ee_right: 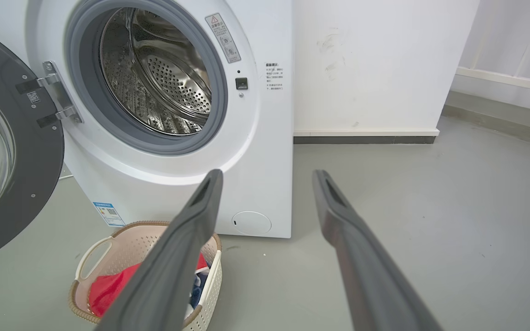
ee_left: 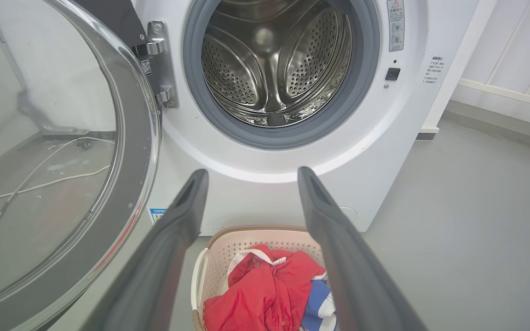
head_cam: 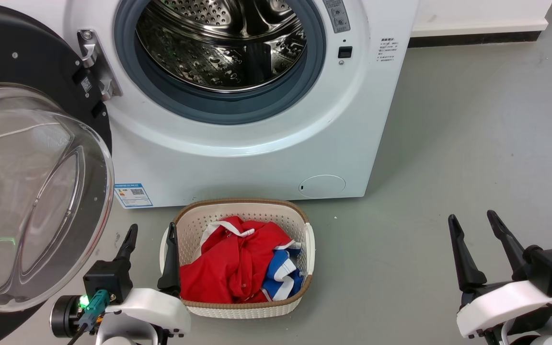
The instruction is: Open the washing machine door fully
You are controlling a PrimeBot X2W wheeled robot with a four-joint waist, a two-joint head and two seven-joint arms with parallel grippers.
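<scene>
Just left of my left hand point(head_cam: 153, 227), the washing machine door point(head_cam: 36, 191) hangs swung wide off the washing machine point(head_cam: 257, 163). My 2 hands are released, grasping nothing; my right hand point(head_cam: 471, 216) sits well apart.

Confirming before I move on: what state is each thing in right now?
washing machine door: swung wide open to the left.
drum: exposed, no laundry seen inside.
basket: on the floor, holding red and blue clothes.
left gripper: jaws open, empty.
right gripper: jaws open, empty.
</scene>
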